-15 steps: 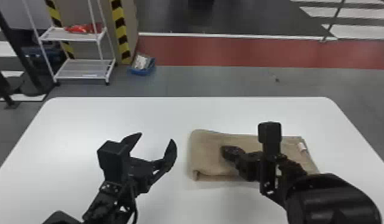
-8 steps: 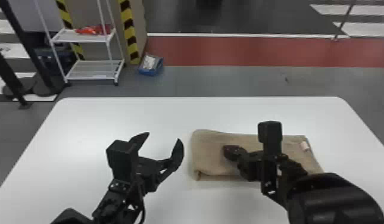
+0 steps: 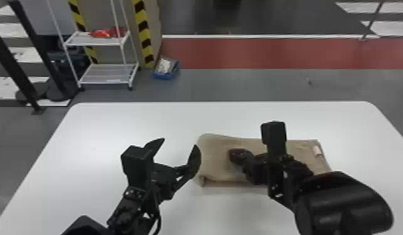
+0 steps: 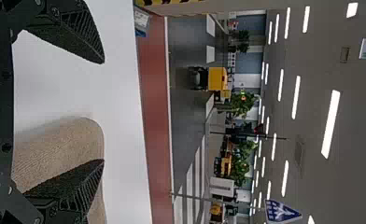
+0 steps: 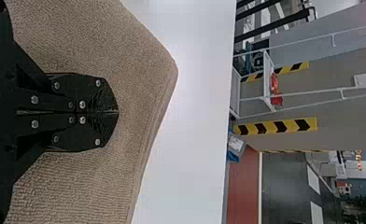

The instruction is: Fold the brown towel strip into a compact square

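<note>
Held the left gripper (image 3: 178,143) released, with fingers wide apart, in the head view's lower left, and held the right gripper (image 3: 232,155) clenched, finger against finger, over the folded brown towel strip (image 3: 213,157) right of centre on the white table (image 3: 100,134).

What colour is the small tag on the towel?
Whitish; the tag shows best in the head view.

Brown towel strip (image 3: 214,161) lies flat, folded, on white tbl (image 3: 116,125), prob. w/ several layers.
</note>
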`<state>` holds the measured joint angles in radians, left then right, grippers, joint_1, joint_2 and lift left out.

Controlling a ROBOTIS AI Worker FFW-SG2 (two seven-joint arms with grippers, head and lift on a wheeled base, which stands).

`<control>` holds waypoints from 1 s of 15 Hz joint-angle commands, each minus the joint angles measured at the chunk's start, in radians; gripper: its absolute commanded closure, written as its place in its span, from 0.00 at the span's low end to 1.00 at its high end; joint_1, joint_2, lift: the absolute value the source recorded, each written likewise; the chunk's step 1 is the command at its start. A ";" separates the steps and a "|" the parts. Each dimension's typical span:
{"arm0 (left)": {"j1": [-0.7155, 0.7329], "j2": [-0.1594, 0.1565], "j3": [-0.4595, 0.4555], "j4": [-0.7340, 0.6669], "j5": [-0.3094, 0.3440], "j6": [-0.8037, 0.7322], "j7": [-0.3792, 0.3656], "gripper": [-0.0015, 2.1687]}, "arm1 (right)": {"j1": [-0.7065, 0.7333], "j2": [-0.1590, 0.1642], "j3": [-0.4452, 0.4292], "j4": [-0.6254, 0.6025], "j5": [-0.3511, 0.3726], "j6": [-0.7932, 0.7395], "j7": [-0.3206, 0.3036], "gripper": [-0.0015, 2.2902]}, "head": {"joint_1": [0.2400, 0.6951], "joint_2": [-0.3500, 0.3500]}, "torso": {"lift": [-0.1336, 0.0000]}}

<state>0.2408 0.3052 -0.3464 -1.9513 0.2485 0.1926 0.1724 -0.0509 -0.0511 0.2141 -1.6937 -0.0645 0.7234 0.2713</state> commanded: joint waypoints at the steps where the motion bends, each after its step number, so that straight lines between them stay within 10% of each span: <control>1: 0.000 0.002 0.001 0.000 0.000 0.000 0.001 0.07 | -0.020 0.014 0.014 0.020 0.017 0.000 0.000 0.92 | 1.00 0.56 | 0.07; 7: -0.002 0.000 0.003 0.002 0.002 -0.003 -0.002 0.07 | 0.000 0.023 0.022 -0.014 0.018 -0.006 0.000 0.91 | 1.00 0.61 | 0.07; 10: 0.000 0.000 0.000 0.002 0.011 -0.003 -0.010 0.06 | 0.077 0.008 -0.110 -0.149 -0.006 -0.037 0.042 0.74 | 1.00 0.59 | 0.07; 13: 0.002 0.000 -0.022 0.005 0.014 -0.003 -0.042 0.06 | 0.134 -0.009 -0.338 -0.219 -0.028 -0.040 0.167 0.07 | 1.00 0.51 | 0.07; 15: 0.002 0.000 -0.039 0.005 0.014 -0.031 -0.056 0.06 | 0.166 -0.032 -0.486 -0.224 -0.046 -0.061 0.243 0.00 | 1.00 0.37 | 0.07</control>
<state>0.2424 0.3055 -0.3735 -1.9468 0.2622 0.1822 0.1225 0.0904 -0.0642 -0.1633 -1.9130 -0.0967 0.6754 0.4916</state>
